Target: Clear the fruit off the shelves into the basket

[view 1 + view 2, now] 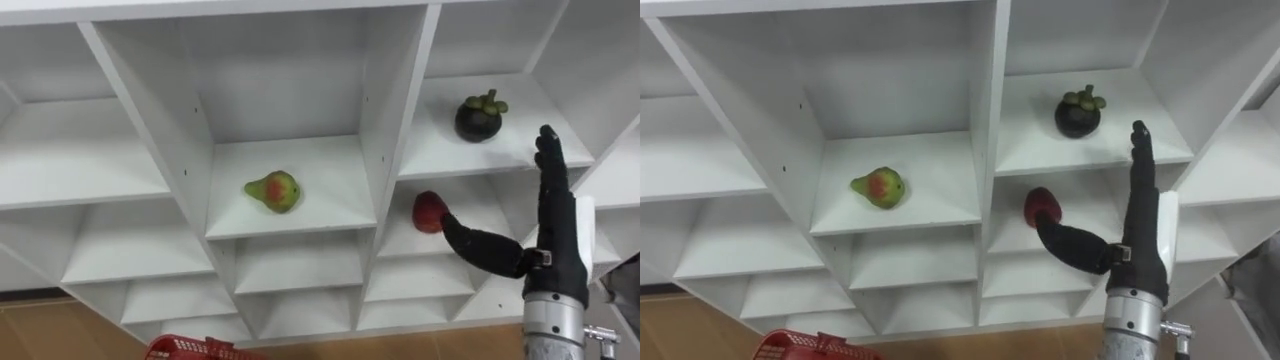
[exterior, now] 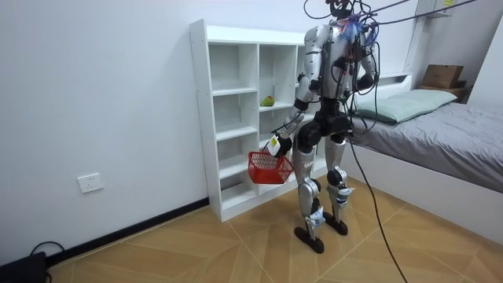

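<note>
Your robot stands facing the white wooden shelf closet (image 1: 290,90). Right hand (image 1: 562,245) is raised in front of the right-hand column, released: fingers straight and pointing up, thumb stretched out to the left with its tip in front of the round red fruit (image 1: 429,211). That fruit sits in the compartment right below the dark purple mangosteen with a green cap (image 1: 479,118). The green-and-red pear (image 1: 273,191) lies on the middle column's shelf, well apart from the hand. In the room view the red plastic mesh basket (image 2: 269,167) hangs under your left hand (image 2: 277,145), at thigh level beside the closet; that hand is clenched.
</note>
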Controlling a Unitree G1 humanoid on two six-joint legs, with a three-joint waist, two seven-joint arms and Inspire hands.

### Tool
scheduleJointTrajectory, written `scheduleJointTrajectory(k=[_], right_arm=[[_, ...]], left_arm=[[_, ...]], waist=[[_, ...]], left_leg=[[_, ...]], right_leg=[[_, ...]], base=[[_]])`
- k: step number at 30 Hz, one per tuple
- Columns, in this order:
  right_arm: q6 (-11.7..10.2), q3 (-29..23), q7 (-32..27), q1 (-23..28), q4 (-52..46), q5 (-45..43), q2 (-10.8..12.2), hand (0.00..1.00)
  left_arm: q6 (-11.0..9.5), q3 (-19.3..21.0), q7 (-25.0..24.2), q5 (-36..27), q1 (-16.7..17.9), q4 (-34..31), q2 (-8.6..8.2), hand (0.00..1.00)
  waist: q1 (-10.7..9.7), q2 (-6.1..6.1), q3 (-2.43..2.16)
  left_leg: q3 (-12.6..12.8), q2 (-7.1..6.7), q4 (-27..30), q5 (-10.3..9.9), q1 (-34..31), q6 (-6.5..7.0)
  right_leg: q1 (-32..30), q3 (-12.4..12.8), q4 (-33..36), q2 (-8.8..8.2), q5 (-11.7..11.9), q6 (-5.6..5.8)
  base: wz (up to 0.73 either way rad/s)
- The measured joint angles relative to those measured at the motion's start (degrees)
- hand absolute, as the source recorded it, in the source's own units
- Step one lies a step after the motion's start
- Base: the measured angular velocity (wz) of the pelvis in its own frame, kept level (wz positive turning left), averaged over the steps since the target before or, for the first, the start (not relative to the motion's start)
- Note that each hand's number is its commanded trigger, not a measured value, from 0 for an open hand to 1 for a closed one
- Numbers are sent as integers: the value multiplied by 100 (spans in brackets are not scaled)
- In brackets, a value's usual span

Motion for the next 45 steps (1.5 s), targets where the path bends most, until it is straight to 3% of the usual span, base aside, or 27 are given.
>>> scheduleJointTrajectory(k=[15, 17, 24, 30, 35, 45], right_arm=[[0, 59, -291, -526, -81, -5, -258, 0], [2, 66, -316, -640, -81, 25, -400, 0], [12, -7, -338, -747, -79, 166, -436, 0], [14, -124, -161, -1092, 132, 371, -465, 0], [31, -339, 212, -1292, 443, 617, -631, 0], [89, -443, 639, -1302, 496, 653, -644, 0]], left_arm=[[84, -136, -15, 4, -49, 23, 129, 100], [86, -139, 26, 6, -27, 70, 167, 100], [225, -112, 55, 38, -32, 78, 231, 100], [297, -97, 77, 129, -55, 76, 238, 100], [311, -22, 35, 194, -47, 59, 238, 100], [336, 223, 8, 291, -33, -33, 236, 100]], waist=[[31, -106, 4], [75, -140, 16], [152, -270, 3], [123, -279, 50], [121, -296, 59], [120, -372, 30]], left_leg=[[-56, -7, -3, 3, 62, 0], [-67, -8, -4, 10, 68, -1], [-176, -28, 4, 61, 61, -7], [-302, -38, -4, 108, 34, -19], [-316, -35, -17, 114, 47, -26], [-324, -41, -9, 117, 37, -26]], right_leg=[[53, -21, -33, -1, 0, 0], [83, -42, -32, -3, 0, 0], [138, -198, -24, -27, 0, -1], [150, -300, -11, -40, 11, -18], [180, -375, -16, -41, 11, -19], [180, -517, -25, -61, 11, -18]], base=[[0], [0], [11], [8], [5], [0]])
